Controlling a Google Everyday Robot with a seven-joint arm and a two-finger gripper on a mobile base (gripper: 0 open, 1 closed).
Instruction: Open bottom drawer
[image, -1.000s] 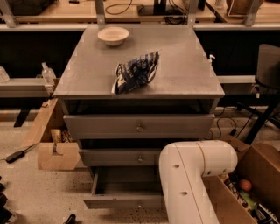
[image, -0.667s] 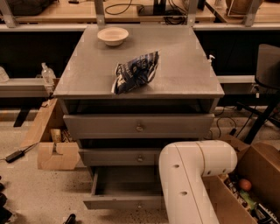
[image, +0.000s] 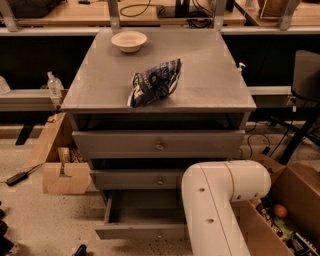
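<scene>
The grey cabinet (image: 159, 107) stands in the middle of the camera view with three drawers. The top drawer (image: 159, 144) and middle drawer (image: 145, 179) stand partly open. The bottom drawer (image: 140, 231) stands pulled out towards me, its empty inside (image: 145, 210) showing, with a small knob (image: 159, 234) on its front. My white arm (image: 220, 205) fills the lower right and covers the drawer's right end. My gripper is out of view, somewhere past the arm's lower end.
On the cabinet top lie a dark blue snack bag (image: 154, 82) and a beige bowl (image: 129, 41). A cardboard box (image: 64, 175) sits on the floor at left, another box (image: 287, 210) with items at right. A dark chair (image: 305, 80) stands at far right.
</scene>
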